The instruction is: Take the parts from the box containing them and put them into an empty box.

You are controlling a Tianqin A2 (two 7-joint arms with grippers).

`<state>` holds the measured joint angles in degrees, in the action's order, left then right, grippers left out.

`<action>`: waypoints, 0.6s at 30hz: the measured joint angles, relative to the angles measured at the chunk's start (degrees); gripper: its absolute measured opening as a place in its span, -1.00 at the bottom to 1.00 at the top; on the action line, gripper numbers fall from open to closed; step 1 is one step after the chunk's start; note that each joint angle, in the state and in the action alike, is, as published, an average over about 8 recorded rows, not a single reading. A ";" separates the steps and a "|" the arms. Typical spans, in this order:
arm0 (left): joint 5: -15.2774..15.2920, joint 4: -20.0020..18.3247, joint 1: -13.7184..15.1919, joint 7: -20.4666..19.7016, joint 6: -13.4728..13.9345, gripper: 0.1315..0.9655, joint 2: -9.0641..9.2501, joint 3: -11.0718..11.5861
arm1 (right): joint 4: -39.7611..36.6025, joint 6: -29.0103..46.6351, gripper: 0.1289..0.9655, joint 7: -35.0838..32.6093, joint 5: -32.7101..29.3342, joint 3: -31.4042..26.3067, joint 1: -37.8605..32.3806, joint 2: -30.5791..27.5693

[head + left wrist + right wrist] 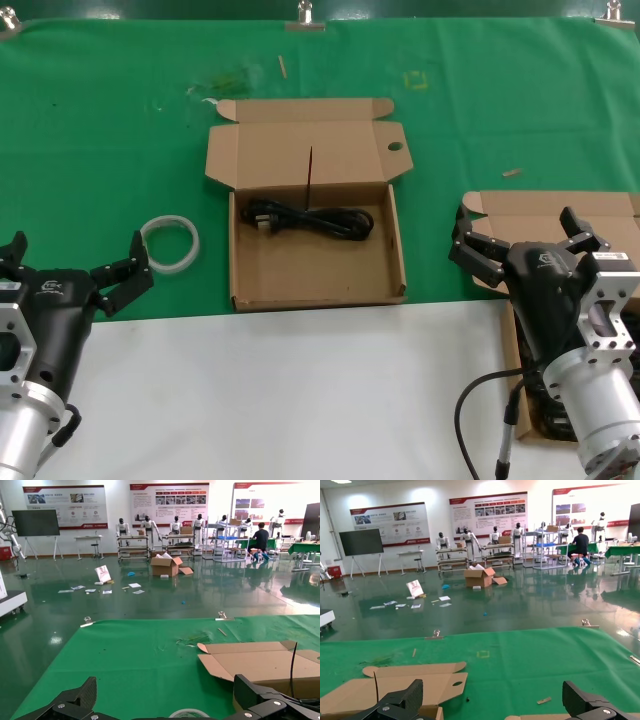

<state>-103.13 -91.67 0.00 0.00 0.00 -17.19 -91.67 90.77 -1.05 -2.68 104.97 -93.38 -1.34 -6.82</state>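
A shallow cardboard box with a round-holed flap (394, 147) lies open mid-table, its wall (235, 260) facing me. One coiled black cable (315, 220) rests inside near the back. A second box (545, 210) without a holed flap lies at the right, mostly hidden under my right arm; dark cable bundles (545, 405) show inside it. My right gripper (527, 232) hovers open over that box's lid, holding nothing. My left gripper (75, 255) stands open at the near left, beside the holed box. In the right wrist view the gripper (492, 692) frames the holed flap (437, 685).
A white tape ring (170, 243) lies on the green cloth between my left gripper and the holed box; it also shows in the left wrist view (187, 713). Small wood chips (512, 172) lie further back. A white strip of table (300, 400) runs along the near edge.
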 joint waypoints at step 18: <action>0.00 0.00 0.00 0.00 0.00 1.00 0.00 0.00 | 0.00 0.00 1.00 0.00 0.00 0.00 0.00 0.00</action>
<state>-103.13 -91.67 0.00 0.00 0.00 -17.19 -91.67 90.77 -1.05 -2.68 104.97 -93.38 -1.34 -6.82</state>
